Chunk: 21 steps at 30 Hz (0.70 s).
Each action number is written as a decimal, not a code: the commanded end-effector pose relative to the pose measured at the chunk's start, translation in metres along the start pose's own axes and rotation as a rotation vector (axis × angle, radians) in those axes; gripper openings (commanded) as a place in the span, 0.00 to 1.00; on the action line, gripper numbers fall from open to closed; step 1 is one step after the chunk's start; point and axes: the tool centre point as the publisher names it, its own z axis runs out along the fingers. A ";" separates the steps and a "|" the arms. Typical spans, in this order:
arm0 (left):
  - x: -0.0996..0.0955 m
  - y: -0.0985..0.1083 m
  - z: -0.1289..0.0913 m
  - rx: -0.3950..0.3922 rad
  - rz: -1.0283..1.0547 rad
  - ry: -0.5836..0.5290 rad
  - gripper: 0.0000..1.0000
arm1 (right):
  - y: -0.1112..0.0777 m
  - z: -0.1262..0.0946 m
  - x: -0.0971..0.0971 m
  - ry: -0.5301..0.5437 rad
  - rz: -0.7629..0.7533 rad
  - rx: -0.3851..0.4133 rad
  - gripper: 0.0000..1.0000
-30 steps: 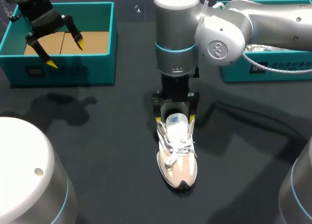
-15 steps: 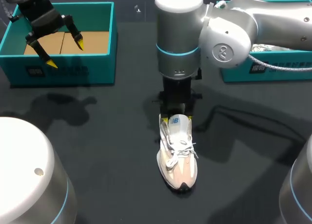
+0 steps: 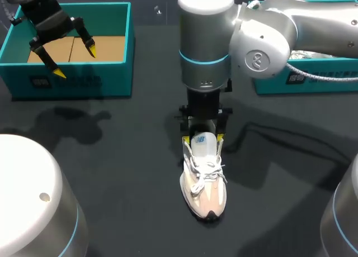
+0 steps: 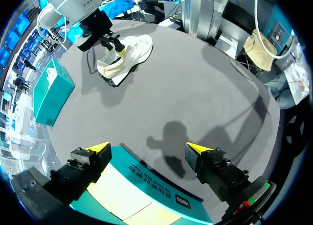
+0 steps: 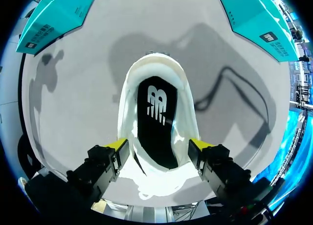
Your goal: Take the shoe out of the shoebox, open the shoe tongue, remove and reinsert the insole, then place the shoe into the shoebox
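Straddling the white sneaker's collar, the right gripper stood jaws apart; shoe judged light, pliable, best pinched at firmer heel.

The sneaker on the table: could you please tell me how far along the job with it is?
Done: the sneaker stands on the table, and the shoebox holds no shoe. In hand: the right arm's jaws stand open either side of its opening, with the black insole lying inside. Whether the insole has already been out, I cannot tell. Left: returning the sneaker to the shoebox.
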 end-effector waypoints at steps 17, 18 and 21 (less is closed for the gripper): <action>0.000 0.000 0.000 -0.002 0.001 0.001 1.00 | -0.015 -0.003 0.001 -0.006 -0.001 -0.013 0.51; 0.000 0.000 0.000 -0.002 0.001 0.001 1.00 | -0.016 -0.003 0.001 -0.007 -0.001 -0.013 0.50; 0.000 0.000 0.000 -0.002 0.001 0.001 1.00 | -0.021 -0.005 0.002 -0.008 0.002 -0.017 0.49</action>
